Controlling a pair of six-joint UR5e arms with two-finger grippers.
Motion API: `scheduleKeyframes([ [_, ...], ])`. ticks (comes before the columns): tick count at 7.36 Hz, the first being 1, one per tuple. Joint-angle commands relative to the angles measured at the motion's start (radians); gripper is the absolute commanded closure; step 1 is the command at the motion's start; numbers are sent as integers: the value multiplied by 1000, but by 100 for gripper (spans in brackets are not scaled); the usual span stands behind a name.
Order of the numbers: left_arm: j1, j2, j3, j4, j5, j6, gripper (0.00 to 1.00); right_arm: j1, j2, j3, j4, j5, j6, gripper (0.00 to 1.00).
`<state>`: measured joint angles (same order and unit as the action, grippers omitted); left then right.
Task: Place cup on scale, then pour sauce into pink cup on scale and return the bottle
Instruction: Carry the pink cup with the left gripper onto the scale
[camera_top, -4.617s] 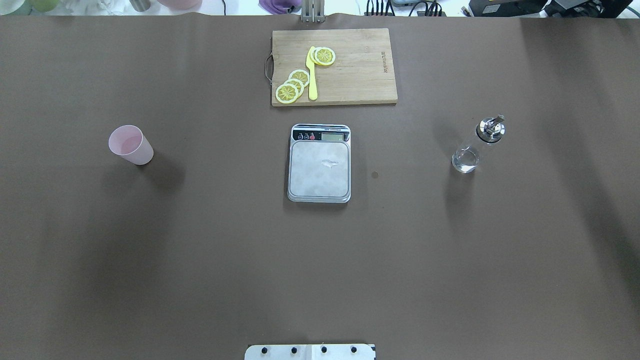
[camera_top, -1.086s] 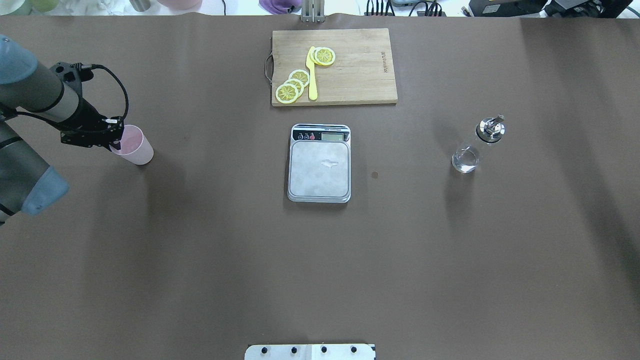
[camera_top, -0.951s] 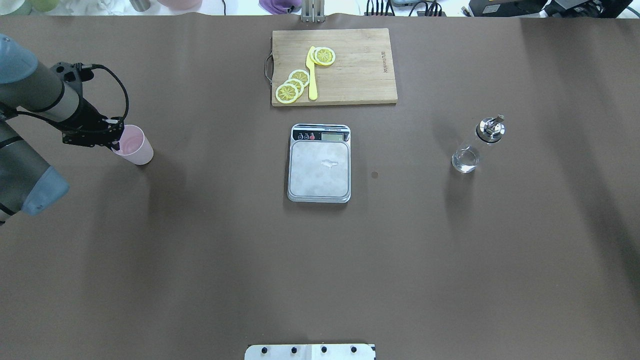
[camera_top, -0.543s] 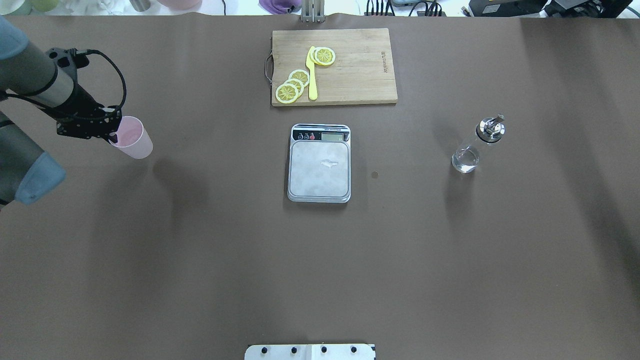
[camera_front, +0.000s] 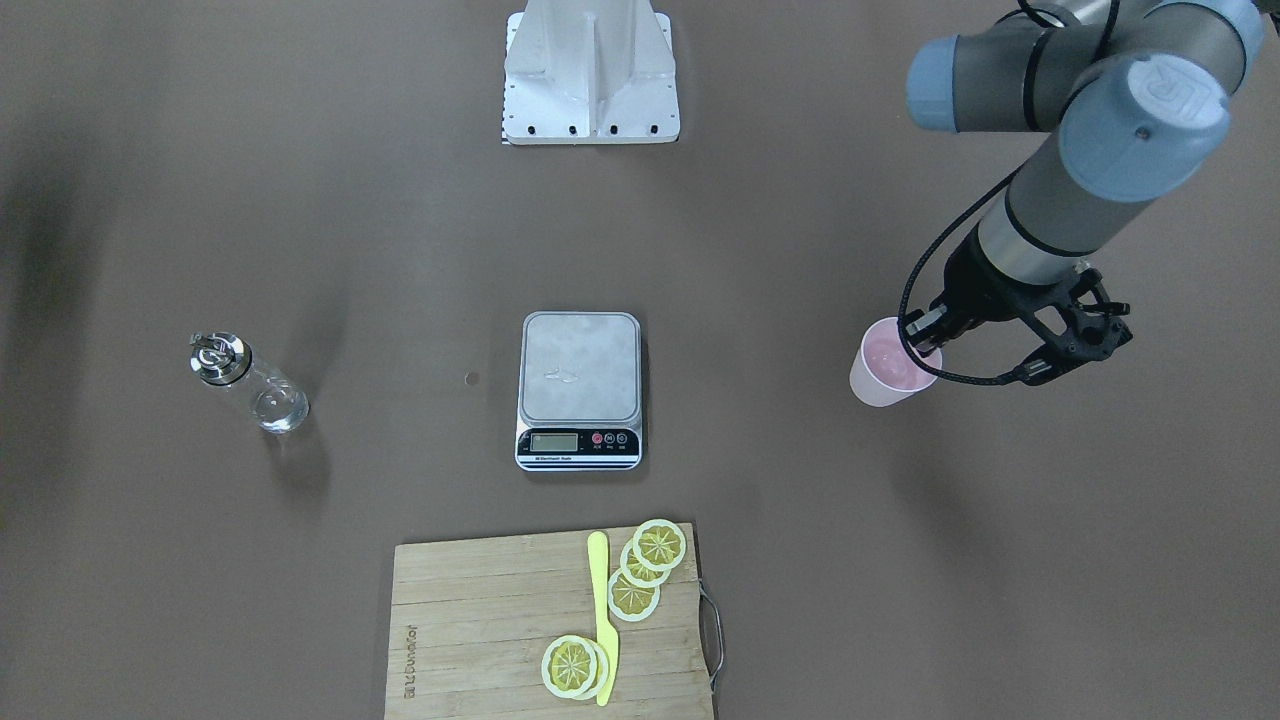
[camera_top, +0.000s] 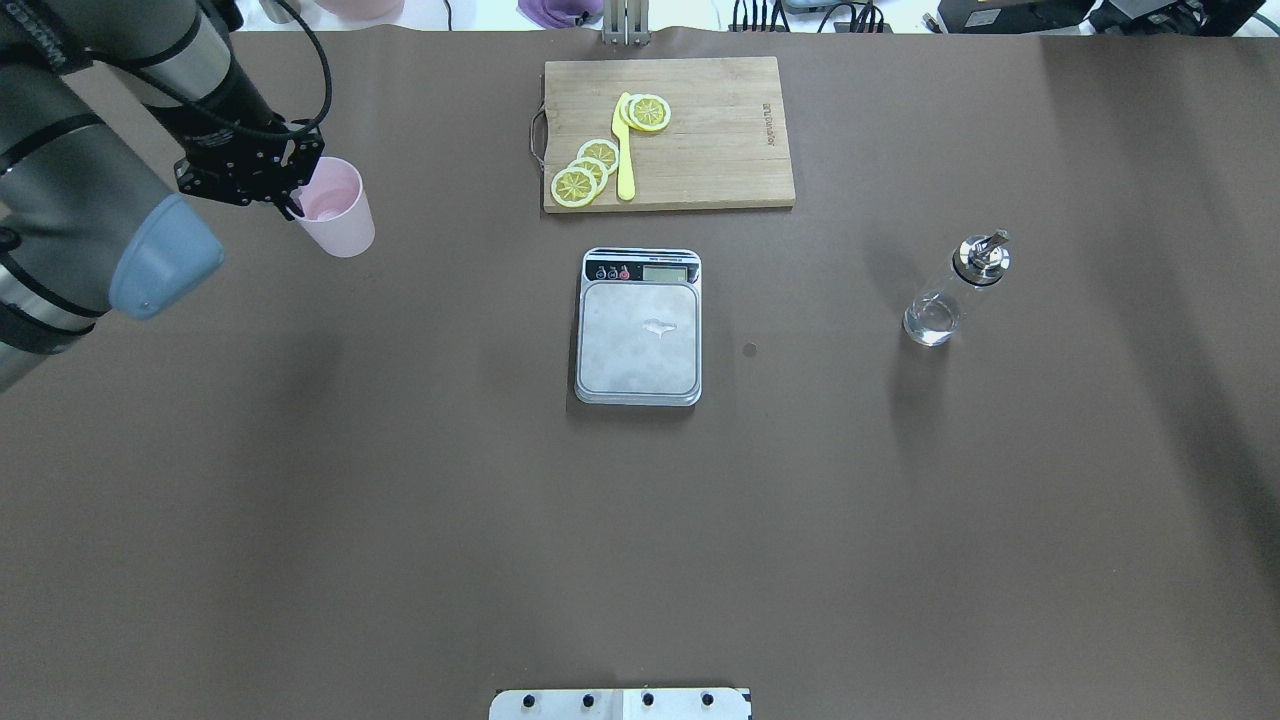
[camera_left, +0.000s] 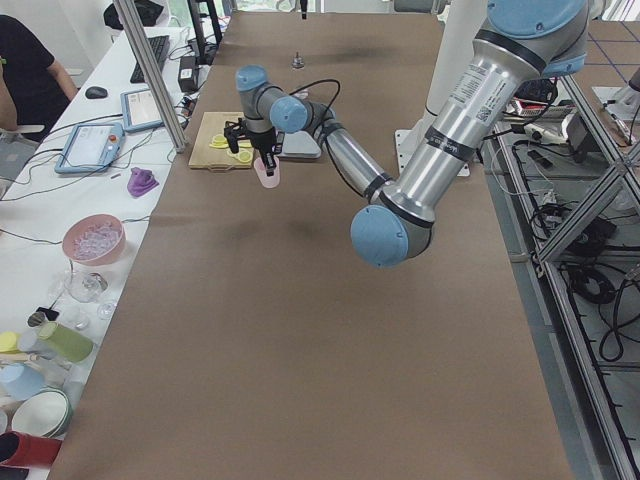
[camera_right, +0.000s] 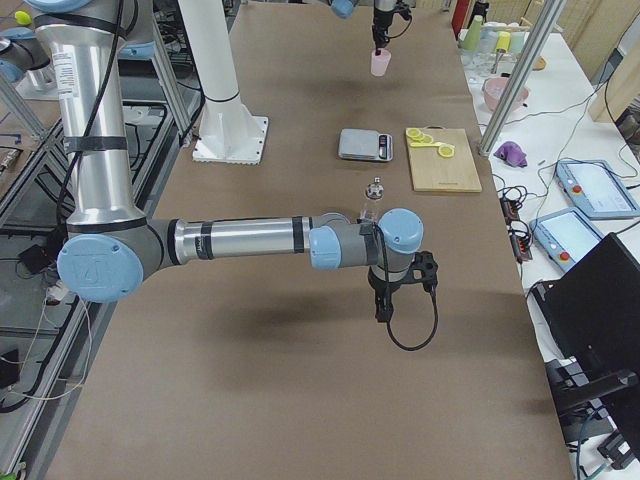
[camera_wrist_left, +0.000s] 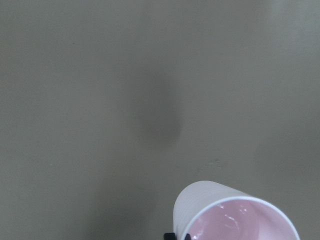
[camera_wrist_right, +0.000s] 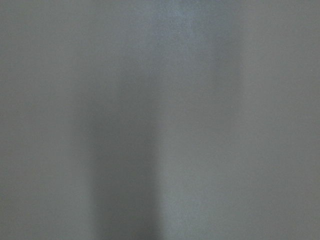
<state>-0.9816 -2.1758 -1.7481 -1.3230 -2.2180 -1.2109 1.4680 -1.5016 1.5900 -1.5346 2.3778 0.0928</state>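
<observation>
Overhead exterior: cup (camera_top: 338, 210) rim pinched between left gripper (camera_top: 293, 198) jaws — airborne.

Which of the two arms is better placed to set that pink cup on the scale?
Left. The left gripper holds the cup by its rim, lifted; the right gripper hangs far from it.

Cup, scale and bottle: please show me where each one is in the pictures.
cup (camera_top: 345, 225): overhead exterior view, on its outer side wall.
scale (camera_top: 630, 352): overhead exterior view, on the bare silver platform.
bottle (camera_front: 263, 393): exterior front-facing view, on the clear glass body.
</observation>
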Motion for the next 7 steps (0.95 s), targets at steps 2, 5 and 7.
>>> scheduleKeyframes([
  [2, 99, -172, 15, 16, -2, -314, 100, 0, -2, 1, 1, 3, 1, 0],
  [5, 236, -248, 122, -80, 93, -485, 100, 0, -3, 4, 1, 4, 1, 0],
  [7, 267, -343, 267, -129, 97, -525, 100, 0, -5, 7, 1, 4, 1, 0],
])
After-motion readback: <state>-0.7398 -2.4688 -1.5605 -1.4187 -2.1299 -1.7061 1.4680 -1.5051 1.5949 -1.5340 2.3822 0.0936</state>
